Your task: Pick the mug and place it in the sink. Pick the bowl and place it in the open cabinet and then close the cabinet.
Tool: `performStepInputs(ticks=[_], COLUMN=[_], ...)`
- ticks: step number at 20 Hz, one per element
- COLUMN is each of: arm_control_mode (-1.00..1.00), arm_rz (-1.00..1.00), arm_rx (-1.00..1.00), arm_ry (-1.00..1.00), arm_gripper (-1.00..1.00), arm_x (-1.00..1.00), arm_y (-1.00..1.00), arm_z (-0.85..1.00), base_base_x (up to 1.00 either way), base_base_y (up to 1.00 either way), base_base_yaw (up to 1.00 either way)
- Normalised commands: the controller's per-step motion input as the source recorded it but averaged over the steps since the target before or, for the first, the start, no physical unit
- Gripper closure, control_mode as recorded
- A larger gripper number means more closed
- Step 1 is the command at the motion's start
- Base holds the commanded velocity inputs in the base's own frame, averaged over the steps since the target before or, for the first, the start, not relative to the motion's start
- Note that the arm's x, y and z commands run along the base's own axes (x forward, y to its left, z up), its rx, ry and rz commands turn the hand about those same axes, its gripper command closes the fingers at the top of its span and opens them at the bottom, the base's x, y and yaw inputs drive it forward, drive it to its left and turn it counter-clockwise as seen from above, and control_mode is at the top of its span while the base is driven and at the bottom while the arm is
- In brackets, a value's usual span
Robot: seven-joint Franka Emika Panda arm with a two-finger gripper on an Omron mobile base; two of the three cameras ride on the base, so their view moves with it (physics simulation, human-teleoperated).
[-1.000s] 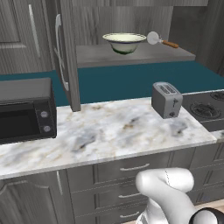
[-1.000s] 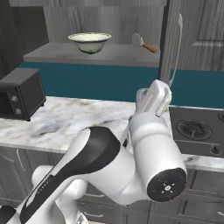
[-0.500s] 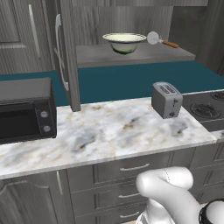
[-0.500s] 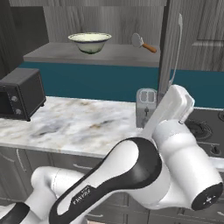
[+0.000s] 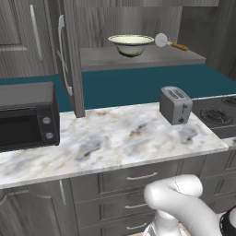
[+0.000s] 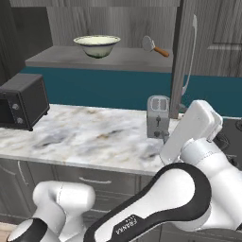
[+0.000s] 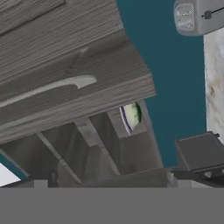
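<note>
Left base view first: the bowl (image 5: 131, 45) sits upright on the inner shelf (image 5: 143, 57) of the cabinet (image 5: 69, 55), whose door stands swung out edge-on with its long bar handle facing left; a round utensil with an orange handle (image 5: 169, 42) lies just beside the bowl, and a toaster (image 5: 176, 105) stands on the counter (image 5: 115, 138) below. So the bowl looks placed, and the step in hand, as I judge it, is closing that door. Right base view now: same shelf, the bowl (image 6: 97, 46) well above and left of the raised forearm, the open door (image 6: 182, 56) up ahead of it with the handle on its right face. Hand view: rolled hard, the door's wood grain and handle (image 7: 48, 87) run across just ahead of the end effector (image 7: 109, 183), the bowl (image 7: 131, 116) peeking past the door edge beyond. The end effector is spread wide, carrying nothing. To do this well: push flat on the outer door face near the handle, follow the hinge arc, stay clear of the toaster.
</note>
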Motion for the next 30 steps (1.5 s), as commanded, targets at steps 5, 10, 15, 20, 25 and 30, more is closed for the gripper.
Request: performStepInputs(ticks=[5, 10, 15, 20, 25, 30], arm_control_mode=[-1.0, -1.0, -1.0, -1.0, -1.0, -1.0], arm_rz=[0.08, 0.04, 0.06, 0.09, 0.08, 0.06], arm_rx=[-0.09, -0.13, -0.11, -0.06, -0.07, -0.05], arm_ry=[-0.16, -0.17, -0.18, -0.19, -0.17, -0.1], arm_gripper=[-1.0, -1.0, -1.0, -1.0, -1.0, -1.0], arm_x=[0.29, 0.51, 0.4, 0.12, 0.3, 0.43], arm_y=[-0.02, 0.0, -0.26, -0.53, -0.35, -0.23], arm_z=[-0.19, -0.1, -0.23, -0.24, -0.05, 0.0], base_base_x=[0.0, 0.0, 0.0, 0.0, 0.0, 0.0], base_base_y=[0.0, 0.0, 0.0, 0.0, 0.0, 0.0], base_base_yaw=[0.0, 0.0, 0.0, 0.0, 0.0, 0.0])
